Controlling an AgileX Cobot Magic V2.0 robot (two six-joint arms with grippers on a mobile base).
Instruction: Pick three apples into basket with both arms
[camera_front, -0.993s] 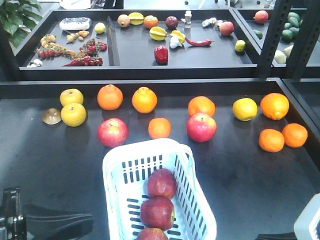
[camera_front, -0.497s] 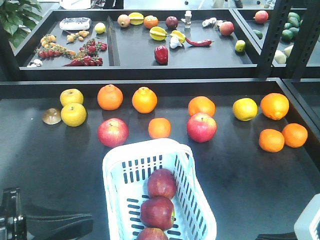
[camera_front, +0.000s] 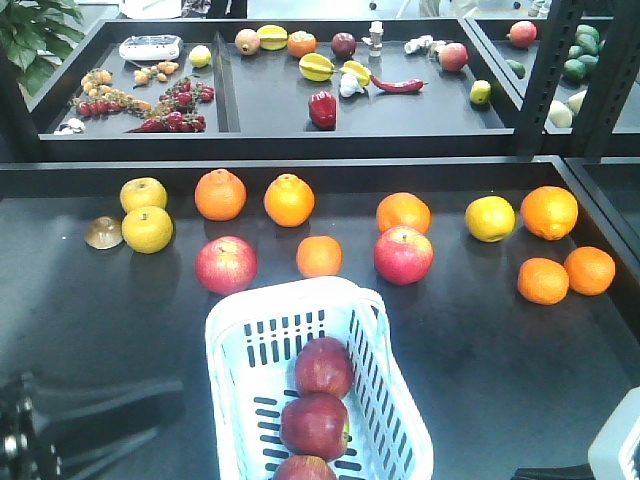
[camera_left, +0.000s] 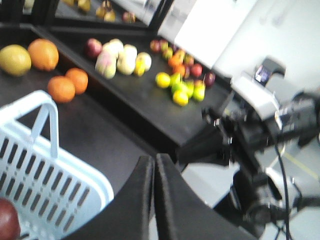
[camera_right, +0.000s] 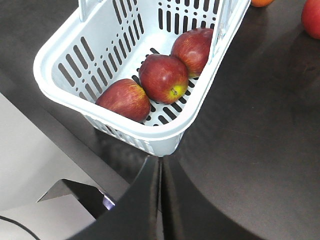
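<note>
The right hand (camera_right: 160, 200) is clenched with nothing between its fingers, and it hangs just outside the near end of the basket (camera_right: 55, 75). The left hand (camera_left: 154, 195) is also clenched and empty, beside the basket's other side. All three apples (camera_right: 163, 77) lie in a row inside the basket, touching each other, so the task looks finished. To end well, both arms should draw away gently without touching the basket's rim, which stands on the dark worktop (camera_front: 500, 350).
</note>
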